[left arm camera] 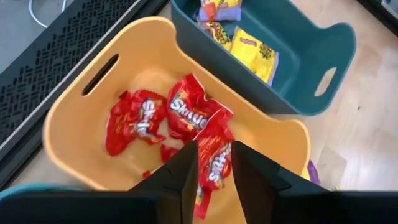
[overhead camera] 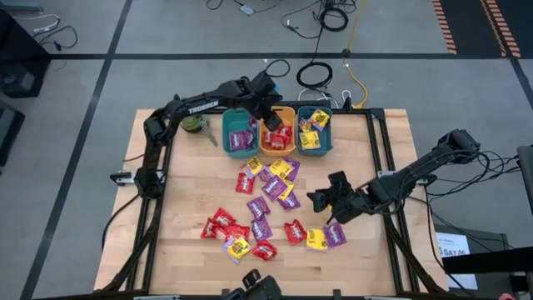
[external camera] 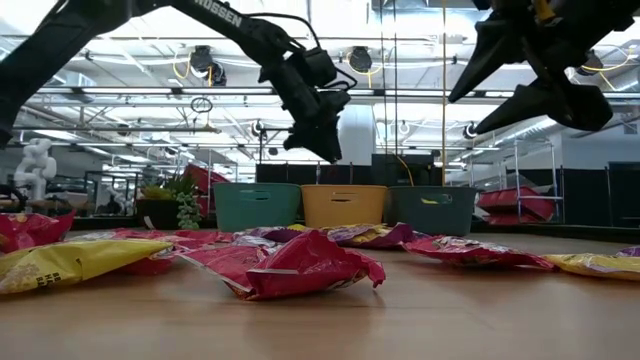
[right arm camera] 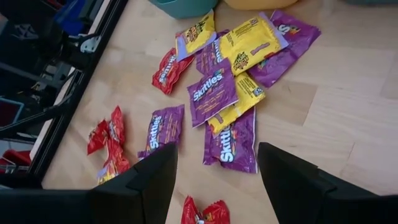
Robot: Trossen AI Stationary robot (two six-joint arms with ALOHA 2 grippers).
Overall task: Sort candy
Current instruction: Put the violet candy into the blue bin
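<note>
Red, purple and yellow candy packets (overhead camera: pixel 266 187) lie flat and scattered on the wooden table. Others are in three bins at the far edge: purple ones in the left teal bin (overhead camera: pixel 240 132), red ones in the orange bin (overhead camera: pixel 277 133), and yellow ones in the right teal bin (overhead camera: pixel 315 132). My left gripper (left arm camera: pixel 216 158) hangs above the orange bin (left arm camera: pixel 74 118), slightly open. A red packet (left arm camera: pixel 214 155) shows through its gap among the red ones in the bin. My right gripper (right arm camera: pixel 217 168) hovers open, well above the purple packets (right arm camera: pixel 211 93) on the table's right side (overhead camera: pixel 333 200).
A small potted plant (overhead camera: pixel 196 125) stands left of the bins. The low view shows crumpled red packets (external camera: pixel 300 268) and a yellow one (external camera: pixel 60 265) close to the near edge. Bare wood lies along the table's left side (overhead camera: pixel 179 192) and right of the packets (overhead camera: pixel 375 242).
</note>
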